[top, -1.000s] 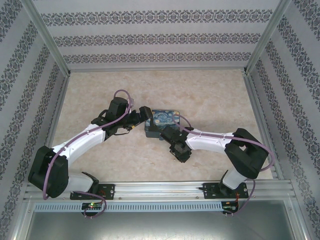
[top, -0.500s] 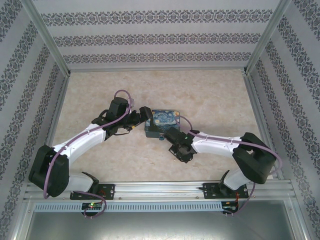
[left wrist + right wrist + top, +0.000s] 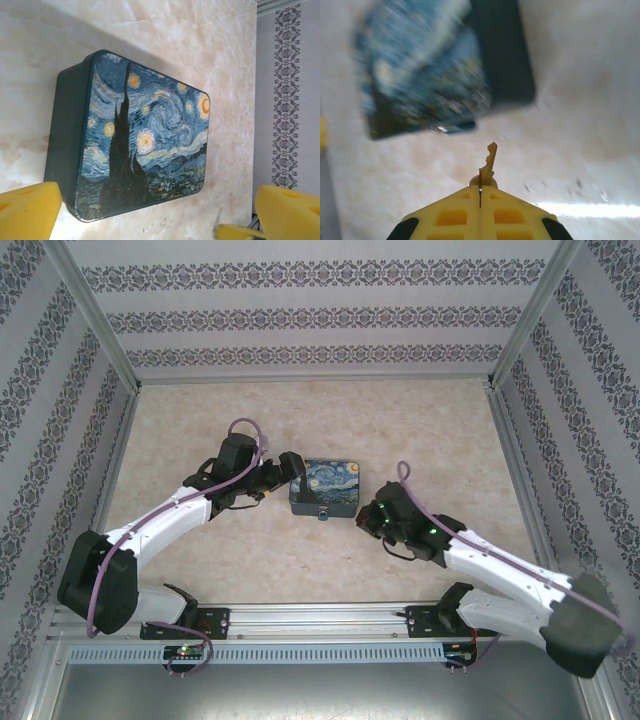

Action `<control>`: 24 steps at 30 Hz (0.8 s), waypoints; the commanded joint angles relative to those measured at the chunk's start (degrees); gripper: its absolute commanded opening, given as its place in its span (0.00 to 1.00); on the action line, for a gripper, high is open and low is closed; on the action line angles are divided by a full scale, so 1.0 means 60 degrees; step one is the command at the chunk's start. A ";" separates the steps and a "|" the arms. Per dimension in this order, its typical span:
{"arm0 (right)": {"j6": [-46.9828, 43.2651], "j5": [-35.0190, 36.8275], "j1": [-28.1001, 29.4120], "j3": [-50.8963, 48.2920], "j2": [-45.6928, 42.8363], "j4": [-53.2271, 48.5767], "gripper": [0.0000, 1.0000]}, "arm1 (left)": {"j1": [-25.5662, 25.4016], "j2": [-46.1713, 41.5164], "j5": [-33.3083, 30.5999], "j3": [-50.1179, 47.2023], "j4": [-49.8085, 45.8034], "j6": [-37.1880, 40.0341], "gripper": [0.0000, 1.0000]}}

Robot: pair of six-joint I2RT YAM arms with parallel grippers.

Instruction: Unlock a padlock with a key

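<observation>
I have the tin box lying flat near the middle of the table [image 3: 430, 420], its night-sky face turned up and its dark sides resting on the marbled surface. From the overhead camera the left gripper [image 3: 289, 466] sits at the box's far-left corner, so close that I cannot tell whether it touches the box. On my left wrist feed its two yellow pads [image 3: 27, 210] stand wide apart at the bottom corners of the picture. The painted lid shows between and beyond them, and they have hold of nothing. The right gripper [image 3: 480, 191] is to the near right of the box, clearly apart from it, with bare table between the two. On the right wrist feed its yellow fingers are pressed tight together on the key [image 3: 489, 161]. The key's thin notched blade sticks out past the fingertips and points roughly toward the near edge of the box. The key's head is buried between the pads, so I cannot make out its colour. That feed is smeared with blur over the box, though the dark side wall and swirling blue top are plain enough. The small blue padlock [image 3: 325, 514] sits against the middle of the box's near edge, touching or almost touching it. The key's tip falls short of it, a little to its right. Patterned walls [image 3: 300, 315] close off the far side and both flanks of the table.
</observation>
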 commanded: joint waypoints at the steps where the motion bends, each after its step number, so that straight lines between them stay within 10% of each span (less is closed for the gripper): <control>1: -0.1972 -0.1894 -0.1225 -0.0241 -0.0560 0.1776 0.00 | -0.0083 0.0281 0.0420 0.0482 0.0477 -0.0190 1.00; 11: -0.4076 -0.8458 -0.3620 0.0757 0.1948 0.5677 0.00 | -0.0110 0.1345 0.1585 0.0995 0.2199 -0.1361 1.00; 24: -0.4647 -0.8900 -0.3307 0.1581 0.3470 0.6103 0.00 | -0.0270 0.2163 0.1857 0.1837 0.2404 -0.1900 0.81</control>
